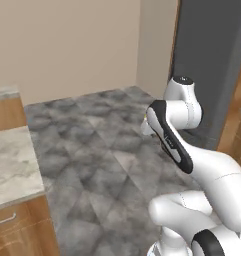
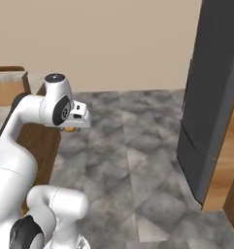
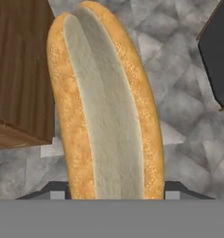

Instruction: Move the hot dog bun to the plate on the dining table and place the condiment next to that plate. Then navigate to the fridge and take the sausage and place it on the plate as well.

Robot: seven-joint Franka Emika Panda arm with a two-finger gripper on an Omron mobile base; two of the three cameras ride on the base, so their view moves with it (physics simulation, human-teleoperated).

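From the left base view, my arm folds up over the grey tiled floor (image 1: pixel 92 145), and a marbled tabletop (image 1: pixel 12 165) sits at the left edge with nothing of the task on the part I can see. My hand is tucked behind my own wrist here, so this view tells me nothing of my fingers.

From the right base view, my gripper (image 2: pixel 72 127) hangs over the floor beside a wood-panelled unit, with a speck of tan, the hot dog bun (image 2: pixel 70 129), peeking below the hand. The dark panel (image 2: pixel 206 107) at the right is cut off by the frame.

In the hand view, the hot dog bun (image 3: pixel 104 107) runs lengthwise away from me, pale cut side up, held between my fingers, whose tips show on either side of it.

So I judge the first step half done: bun lifted, in carriage, not yet set down. The condiment and sausage steps are left. I cannot tell how far off the plate is.
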